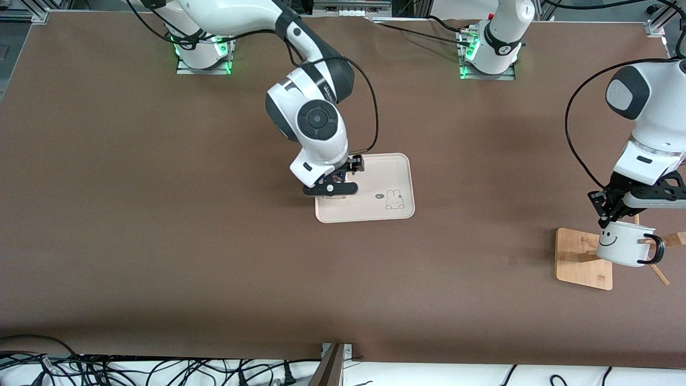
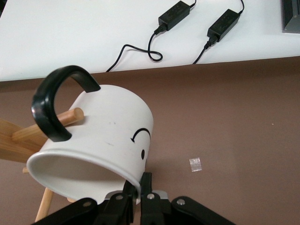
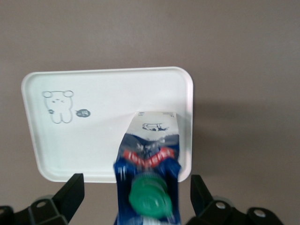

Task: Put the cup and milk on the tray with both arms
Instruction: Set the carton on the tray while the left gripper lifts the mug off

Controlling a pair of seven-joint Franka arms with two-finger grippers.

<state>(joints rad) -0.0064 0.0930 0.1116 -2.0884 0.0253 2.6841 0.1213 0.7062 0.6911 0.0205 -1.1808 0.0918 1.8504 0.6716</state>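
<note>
From the front, the right gripper hides the milk over the tray; the left gripper pinches the cup over the wooden stand. The left wrist view shows a peg through the cup's handle. The right wrist view shows the milk standing on the tray between spread fingers.

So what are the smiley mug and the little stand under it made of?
The white smiley-face mug with a black loop handle looks like glazed ceramic or enamel: smooth, slightly glossy walls, so I can't tell which. The pale tan stand looks like bare wood: visible grain and round dowel pegs, one poking through the handle.
</note>
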